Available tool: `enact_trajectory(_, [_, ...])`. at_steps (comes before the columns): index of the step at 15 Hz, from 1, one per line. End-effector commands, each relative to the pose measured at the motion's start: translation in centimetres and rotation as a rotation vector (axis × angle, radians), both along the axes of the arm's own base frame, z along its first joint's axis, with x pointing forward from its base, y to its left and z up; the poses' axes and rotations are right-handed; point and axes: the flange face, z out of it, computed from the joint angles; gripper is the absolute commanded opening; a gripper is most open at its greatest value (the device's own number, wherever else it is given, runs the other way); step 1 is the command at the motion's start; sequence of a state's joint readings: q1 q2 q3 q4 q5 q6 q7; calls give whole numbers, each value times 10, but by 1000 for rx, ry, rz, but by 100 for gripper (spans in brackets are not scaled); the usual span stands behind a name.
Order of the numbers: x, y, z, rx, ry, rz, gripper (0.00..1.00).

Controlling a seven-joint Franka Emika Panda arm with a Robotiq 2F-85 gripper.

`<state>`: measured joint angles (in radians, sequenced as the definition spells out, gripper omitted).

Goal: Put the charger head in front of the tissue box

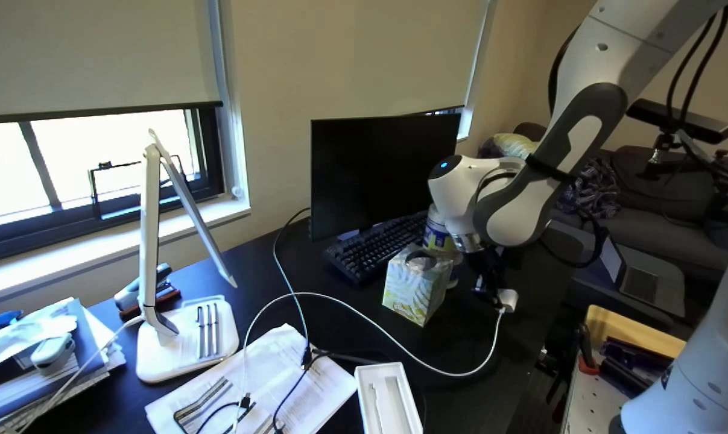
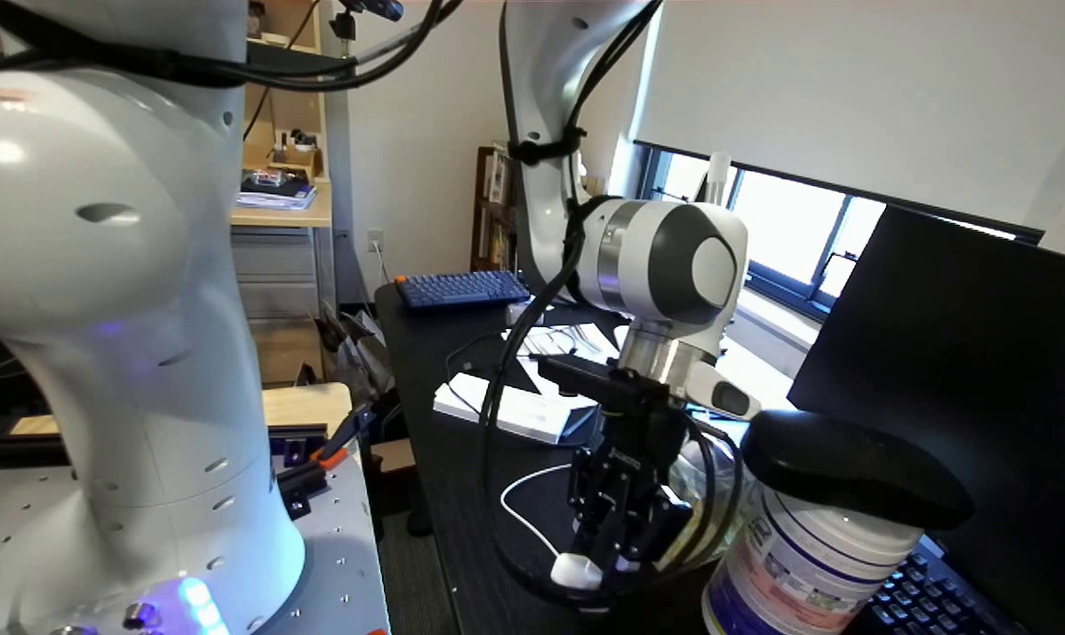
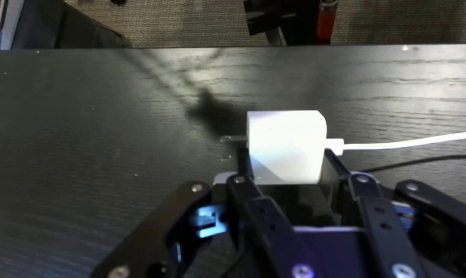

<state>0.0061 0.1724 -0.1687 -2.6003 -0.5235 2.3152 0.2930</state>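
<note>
The charger head is a small white block with metal prongs on one side and a white cable on the other. My gripper is shut on it, one finger at the prong side and one at the cable side. The charger head also shows in both exterior views, apparently a little above the black desk. The tissue box stands upright beside my gripper, patterned pale green and white. In an exterior view the tissue box is partly hidden behind my gripper and its cables.
A white bottle with a blue label stands right behind the tissue box. A keyboard and monitor are farther back. A white slab-like tray, papers and a lamp lie along the desk. The cable loops across it.
</note>
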Motion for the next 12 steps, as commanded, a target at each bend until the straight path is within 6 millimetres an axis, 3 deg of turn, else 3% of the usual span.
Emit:
enact_trajectory(1, [-10,-53,14,19,-36,-51,20])
enact_trajectory(5, [-13,-83,17,56,-47,-69,20])
enact_trajectory(12, [-7,-49,9,71,-24,56,20])
